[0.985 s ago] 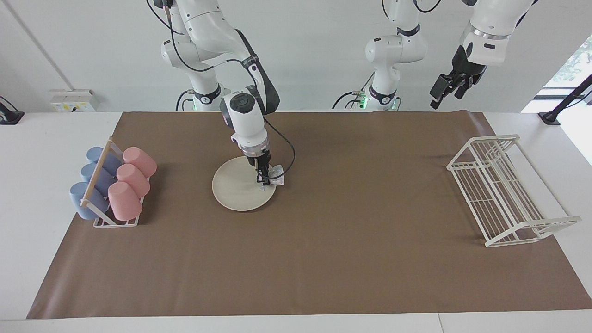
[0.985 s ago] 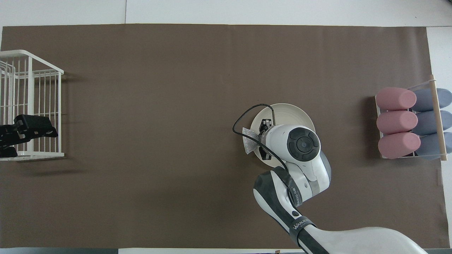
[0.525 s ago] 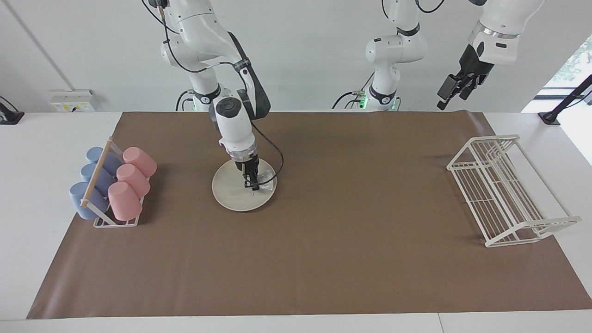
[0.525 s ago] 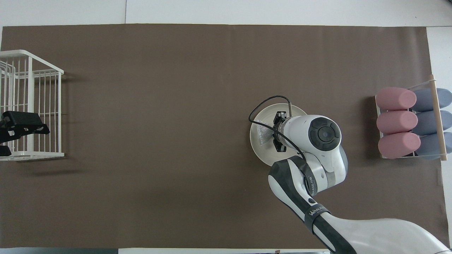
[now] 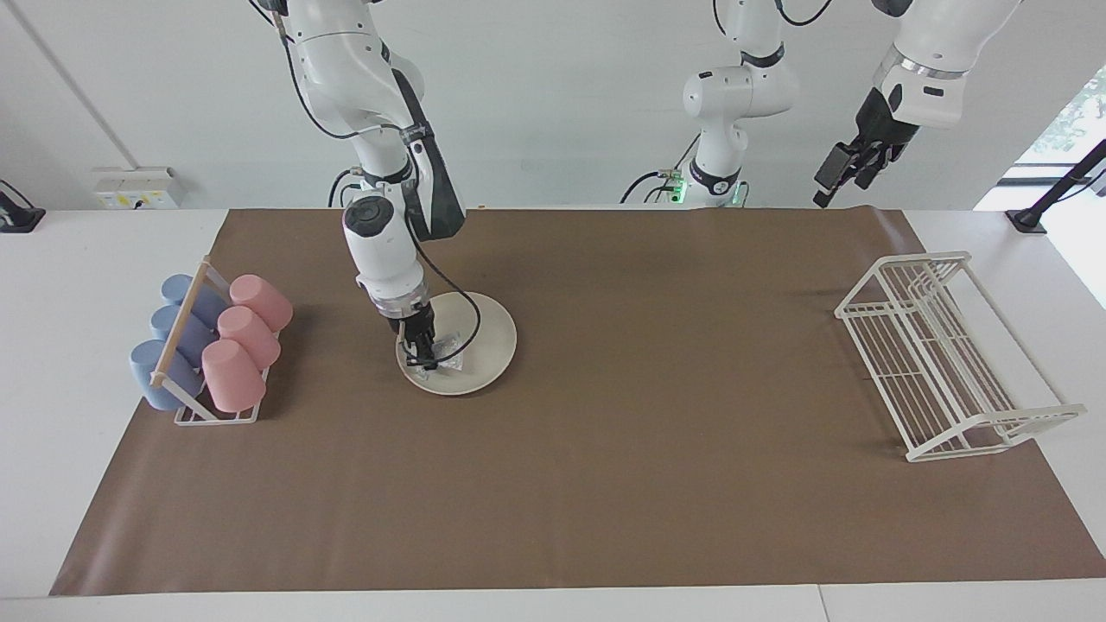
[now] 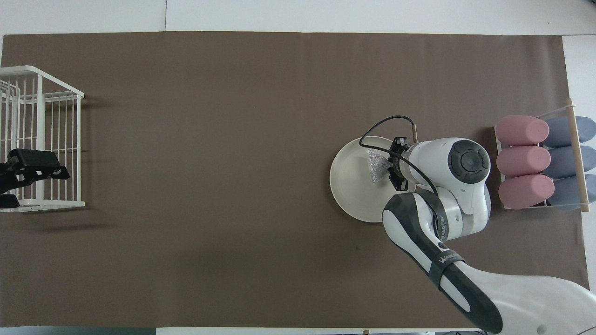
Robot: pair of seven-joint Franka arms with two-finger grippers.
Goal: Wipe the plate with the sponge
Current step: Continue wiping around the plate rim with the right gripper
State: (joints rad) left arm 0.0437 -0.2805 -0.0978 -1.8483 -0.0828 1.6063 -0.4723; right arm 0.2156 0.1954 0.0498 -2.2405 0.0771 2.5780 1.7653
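Observation:
The cream-white plate point(image 5: 488, 333) point(image 6: 351, 186) lies on the brown mat, toward the right arm's end of the table. My right gripper point(image 5: 423, 361) point(image 6: 389, 164) points down onto the part of the plate closest to the cups. It is shut on the silvery-grey sponge point(image 5: 446, 350) point(image 6: 376, 165), which is pressed flat against the plate's surface. The right arm's wrist hides that side of the plate's rim in the overhead view. My left gripper point(image 5: 842, 175) point(image 6: 29, 170) waits open and empty, raised high in the air at the left arm's end, by the wire rack.
A white wire rack point(image 5: 942, 354) point(image 6: 44, 139) stands at the left arm's end of the mat. A holder with pink and blue cups point(image 5: 212, 345) point(image 6: 540, 160) lying on their sides stands at the right arm's end, close beside the plate and the right arm's wrist.
The right gripper has dragged the sponge across the plate, from the rim nearest the wire rack to the side nearest the cups. The left gripper held almost still.

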